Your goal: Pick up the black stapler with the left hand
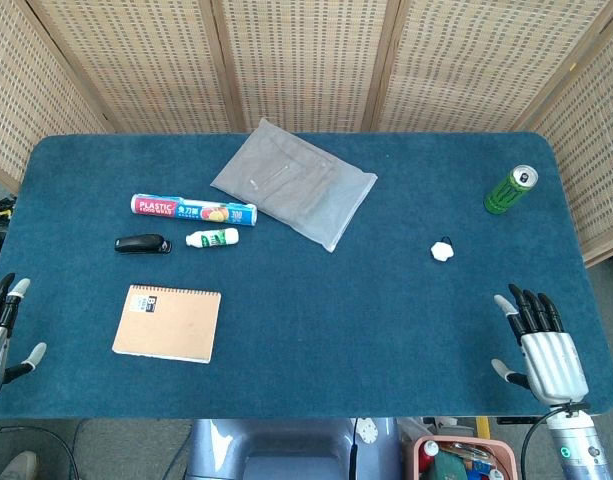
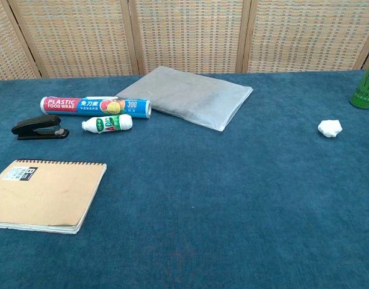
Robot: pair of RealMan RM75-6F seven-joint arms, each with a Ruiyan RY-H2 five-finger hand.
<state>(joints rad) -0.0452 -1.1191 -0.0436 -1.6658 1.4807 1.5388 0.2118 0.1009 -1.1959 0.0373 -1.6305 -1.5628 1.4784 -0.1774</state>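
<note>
My left hand (image 1: pixel 0 325) hovers at the worktop's (image 1: pixel 346 300) 8 o'clock edge, fingers (image 1: pixel 16 290) spread wide, empty; my right hand (image 1: pixel 541 345), at 4 o'clock, likewise. Only the head view shows them. The black stapler (image 1: pixel 143 244) lies at 12 o'clock from the notebook (image 1: pixel 168 323), untouched. Beside it: small bottle (image 1: pixel 213 238), roll (image 1: pixel 194 209) reading "PLASTIC FOOD WRAP".

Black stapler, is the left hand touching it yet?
No, the black stapler lies alone on the blue cloth, while the left hand hovers apart at the table's near-left edge.
</note>
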